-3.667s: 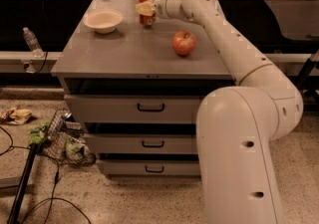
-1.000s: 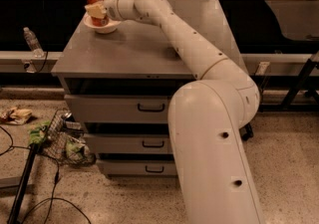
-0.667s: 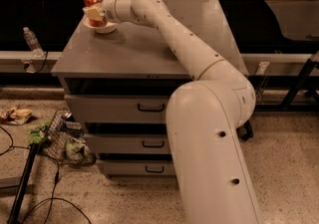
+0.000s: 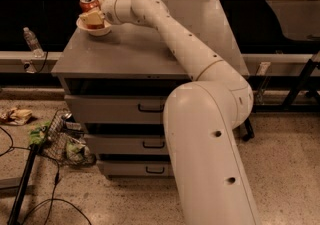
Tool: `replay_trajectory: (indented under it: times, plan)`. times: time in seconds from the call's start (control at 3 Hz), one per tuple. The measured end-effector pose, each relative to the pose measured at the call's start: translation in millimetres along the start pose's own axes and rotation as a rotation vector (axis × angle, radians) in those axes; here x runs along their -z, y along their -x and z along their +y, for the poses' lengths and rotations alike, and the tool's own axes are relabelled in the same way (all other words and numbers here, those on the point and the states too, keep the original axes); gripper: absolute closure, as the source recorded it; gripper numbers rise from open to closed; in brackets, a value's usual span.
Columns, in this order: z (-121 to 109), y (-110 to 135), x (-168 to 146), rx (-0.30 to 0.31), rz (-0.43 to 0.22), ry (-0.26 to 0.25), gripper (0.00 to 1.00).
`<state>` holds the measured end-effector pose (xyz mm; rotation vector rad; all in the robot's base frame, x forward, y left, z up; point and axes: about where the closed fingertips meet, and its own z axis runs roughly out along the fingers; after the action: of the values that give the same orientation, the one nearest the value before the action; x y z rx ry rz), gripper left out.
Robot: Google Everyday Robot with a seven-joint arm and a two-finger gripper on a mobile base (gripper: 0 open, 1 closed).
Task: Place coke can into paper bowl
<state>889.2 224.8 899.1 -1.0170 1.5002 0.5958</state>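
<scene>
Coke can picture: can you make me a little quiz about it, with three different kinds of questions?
1. True or false: the coke can is at the far left corner of the grey cabinet top.
2. Pick one. The gripper is at the can, just above what?
A. the paper bowl
B. an apple
C. a water bottle
3. Fill in the gap: the cabinet front shows ___ drawer handles.

Key
1. True.
2. A. The gripper is right over the bowl, beside the can.
3. Three.
</scene>
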Motion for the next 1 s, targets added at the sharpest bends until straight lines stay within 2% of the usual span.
replay_trajectory:
  times: [0.33,0.67,1.0]
  plan:
    - [-15.1,-2.5,11.1,-0.004,0.027,-0.013,0.00]
    - [-49.0,5.1,43.8,0.004,0.047,-0.059,0.00]
    - [-90.2,6.9,92.4,-0.004,0.066,-0.137,0.00]
